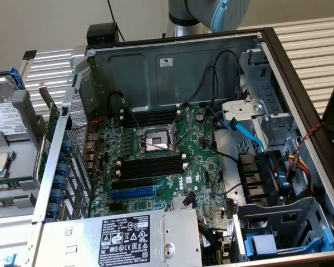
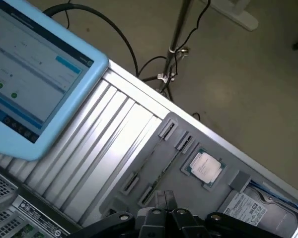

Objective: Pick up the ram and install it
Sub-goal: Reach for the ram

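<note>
Two steps make up this job and neither shows as done. The gripper (image 2: 164,198) hovers with its fingers pressed together on nothing. The long black memory slots (image 1: 151,167) on the green motherboard (image 1: 203,167) all stand empty, well apart from the gripper inside the open grey computer case (image 1: 172,64). Picking and seating are both left.

Around the gripper, in order: a light-blue-framed tablet screen (image 2: 35,74) hangs far off over the ribbed aluminium worktop (image 2: 114,124). Just ahead of the gripper's tips, a flat grey metal tray (image 2: 186,191) carries thin dark strips between pairs of clips. The nearest strip is, by my judgement, the ram (image 2: 165,169), standing on edge. Seen edge-on it reads as a long narrow line; its green board, chips and label cannot be told. A little farther from the gripper sits a square silver processor (image 2: 204,167), and close beside the gripper lies a silver hard drive (image 2: 251,208).
</note>
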Controlling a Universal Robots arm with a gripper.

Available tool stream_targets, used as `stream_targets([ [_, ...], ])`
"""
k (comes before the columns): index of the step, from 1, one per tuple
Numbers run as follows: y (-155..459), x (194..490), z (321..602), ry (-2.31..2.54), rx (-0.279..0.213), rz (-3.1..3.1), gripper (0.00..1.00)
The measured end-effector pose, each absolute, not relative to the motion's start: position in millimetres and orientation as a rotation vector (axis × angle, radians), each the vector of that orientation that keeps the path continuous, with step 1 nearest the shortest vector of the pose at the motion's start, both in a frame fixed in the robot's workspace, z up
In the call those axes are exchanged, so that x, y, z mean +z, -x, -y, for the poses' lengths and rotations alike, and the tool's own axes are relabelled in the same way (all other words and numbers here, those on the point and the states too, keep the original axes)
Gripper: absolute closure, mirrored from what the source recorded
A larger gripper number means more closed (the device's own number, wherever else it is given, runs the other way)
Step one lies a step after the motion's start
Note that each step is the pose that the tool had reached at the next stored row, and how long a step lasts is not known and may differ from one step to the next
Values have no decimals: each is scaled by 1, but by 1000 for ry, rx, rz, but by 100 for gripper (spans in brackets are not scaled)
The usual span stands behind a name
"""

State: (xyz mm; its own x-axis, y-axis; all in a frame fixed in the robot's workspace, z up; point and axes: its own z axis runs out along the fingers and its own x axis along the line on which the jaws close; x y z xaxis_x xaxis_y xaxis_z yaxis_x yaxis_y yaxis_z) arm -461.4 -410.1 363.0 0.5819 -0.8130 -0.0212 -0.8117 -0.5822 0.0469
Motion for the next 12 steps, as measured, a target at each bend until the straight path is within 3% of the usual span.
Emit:
stream_targets([
  [12,461,360,410,-2720,-71,1524,89],
])
